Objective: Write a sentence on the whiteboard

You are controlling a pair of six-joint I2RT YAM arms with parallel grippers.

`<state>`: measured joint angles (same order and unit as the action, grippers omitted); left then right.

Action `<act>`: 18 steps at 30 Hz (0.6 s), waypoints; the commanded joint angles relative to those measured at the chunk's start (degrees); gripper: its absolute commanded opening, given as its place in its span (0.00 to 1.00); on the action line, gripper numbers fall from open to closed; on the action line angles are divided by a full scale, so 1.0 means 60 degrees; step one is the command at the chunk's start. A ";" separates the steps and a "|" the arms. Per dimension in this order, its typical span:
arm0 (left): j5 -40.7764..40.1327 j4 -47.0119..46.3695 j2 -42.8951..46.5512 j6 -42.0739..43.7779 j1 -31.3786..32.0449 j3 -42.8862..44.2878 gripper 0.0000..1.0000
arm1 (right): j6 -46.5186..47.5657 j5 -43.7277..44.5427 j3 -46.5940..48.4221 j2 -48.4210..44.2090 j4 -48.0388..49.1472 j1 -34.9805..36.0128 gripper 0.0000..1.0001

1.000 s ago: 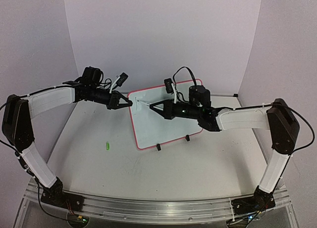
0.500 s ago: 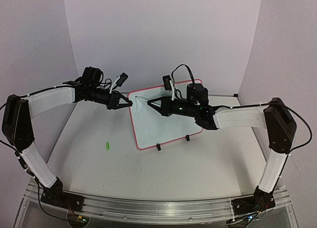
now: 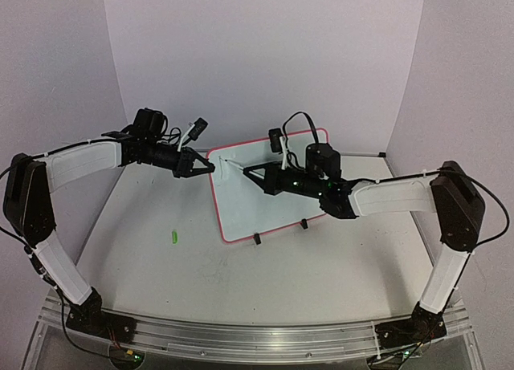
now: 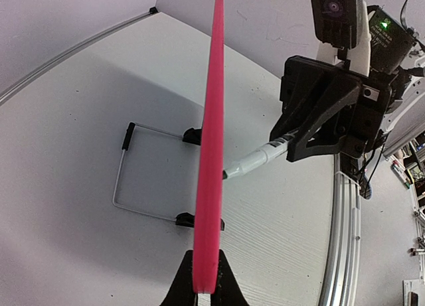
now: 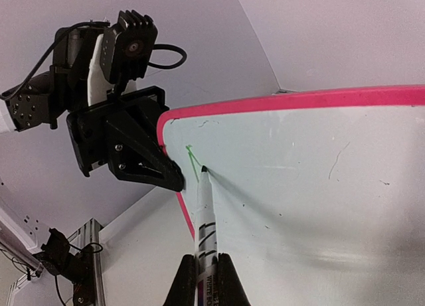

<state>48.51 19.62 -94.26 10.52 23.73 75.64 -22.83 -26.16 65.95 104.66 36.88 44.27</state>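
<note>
Light: bright, even, soft.
Shadows: faint; the marker (image 5: pixel 204 229) casts a thin one on the whiteboard (image 5: pixel 319 186).
Distortion: wrist views bow at edges.
Focus: sharp throughout.

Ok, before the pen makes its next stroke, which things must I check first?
1. The left jaws shut on the whiteboard rim: ok.
2. The right jaws shut on the pen: ok.
3. Pen tip on the whiteboard, beside the green mark: ok.
4. The clip feet of the whiteboard down on the table: ok.
5. How hard the tip presses: cannot tell.
</note>
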 commanded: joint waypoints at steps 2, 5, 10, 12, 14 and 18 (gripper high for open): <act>-0.0127 0.0450 0.0098 0.0260 0.0118 0.0188 0.00 | -0.0087 0.0587 -0.0149 -0.0409 0.0467 -0.0047 0.00; -0.0141 0.0460 0.0103 0.0257 0.0127 0.0197 0.00 | -0.0170 0.0283 -0.0031 -0.0219 0.0437 -0.0040 0.00; -0.0174 0.0472 0.0105 0.0279 0.0118 0.0197 0.00 | -0.0261 -0.0215 0.0127 0.0149 0.0249 -0.0040 0.00; -0.0175 0.0467 0.0101 0.0276 0.0118 0.0197 0.00 | -0.0267 -0.0285 0.0152 0.0223 0.0173 -0.0040 0.00; -0.0175 0.0474 0.0099 0.0280 0.0118 0.0206 0.00 | -0.0256 -0.0339 0.0185 0.0287 0.0111 -0.0040 0.00; -0.0171 0.0475 0.0078 0.0272 0.0118 0.0211 0.00 | -0.0201 -0.0383 0.0313 0.0407 -0.0006 -0.0025 0.00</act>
<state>48.39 19.64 -94.26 10.52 23.79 75.64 -24.07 -28.12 65.26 105.60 37.01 44.31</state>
